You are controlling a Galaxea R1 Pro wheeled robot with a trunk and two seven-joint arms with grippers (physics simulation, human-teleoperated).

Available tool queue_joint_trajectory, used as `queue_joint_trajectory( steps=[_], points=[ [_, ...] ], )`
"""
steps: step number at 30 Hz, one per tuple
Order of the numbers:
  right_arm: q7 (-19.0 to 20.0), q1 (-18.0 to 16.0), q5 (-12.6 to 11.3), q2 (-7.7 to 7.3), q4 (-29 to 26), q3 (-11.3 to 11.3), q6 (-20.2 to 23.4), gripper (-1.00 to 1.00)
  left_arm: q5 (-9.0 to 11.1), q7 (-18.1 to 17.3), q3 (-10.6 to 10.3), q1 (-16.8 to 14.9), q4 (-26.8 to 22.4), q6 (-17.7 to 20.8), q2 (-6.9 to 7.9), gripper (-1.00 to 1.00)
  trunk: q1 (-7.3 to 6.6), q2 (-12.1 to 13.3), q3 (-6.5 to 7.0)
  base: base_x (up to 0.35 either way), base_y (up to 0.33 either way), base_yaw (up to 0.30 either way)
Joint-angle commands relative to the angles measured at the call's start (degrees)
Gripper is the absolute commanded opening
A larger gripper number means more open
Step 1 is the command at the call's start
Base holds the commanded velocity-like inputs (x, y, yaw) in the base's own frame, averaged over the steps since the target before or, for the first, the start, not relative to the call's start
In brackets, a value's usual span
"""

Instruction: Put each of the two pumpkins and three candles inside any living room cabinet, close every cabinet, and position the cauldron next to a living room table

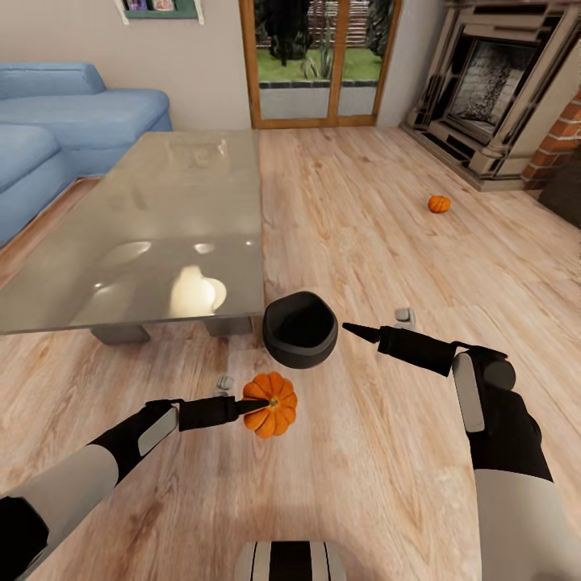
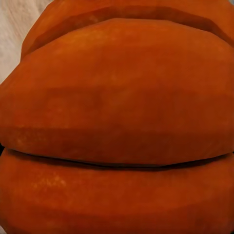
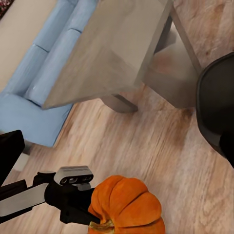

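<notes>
Left gripper (image 1: 257,406) at pumpkin (image 1: 273,415), two pumpkins, two candles

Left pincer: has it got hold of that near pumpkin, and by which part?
The left pincer is at the near pumpkin's ribbed side, not its stem; it is gripping the pumpkin. The right pincer holds nothing.

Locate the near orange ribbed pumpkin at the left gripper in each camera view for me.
Head view: near orange ribbed pumpkin low centre, at the left gripper.
Left wrist view: its orange ribs close up.
Right wrist view: bottom edge.
Shared landmark: round black cauldron.
</notes>
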Motion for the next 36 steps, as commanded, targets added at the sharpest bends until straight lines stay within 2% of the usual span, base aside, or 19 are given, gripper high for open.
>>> queue_joint_trajectory(
  steps=[1, 7, 36],
  points=[
    [0.0, 0.0, 0.0, 0.00, 0.0, 0.0, 0.0, 1.00, 0.0, 0.0, 0.0, 0.0, 0.0, 0.0, 0.00, -1.00, -0.02, 0.0, 0.23, 0.000, 0.000, 0.000],
    [0.1, 0.0, 0.0, 0.00, -0.1, 0.0, 0.0, 1.00, 0.0, 0.0, 0.0, 0.0, 0.0, 0.0, 0.00, -1.00, -0.18, 0.1, 1.72, 0.000, 0.000, -0.110],
    [0.0, 0.1, 0.0, -0.04, -0.1, 0.0, 0.0, 1.00, 0.0, 0.1, 0.0, 0.0, 0.1, 0.1, -0.11, -1.00, -0.92, 0.5, 9.73, 0.000, 0.000, -0.246]
  ],
)
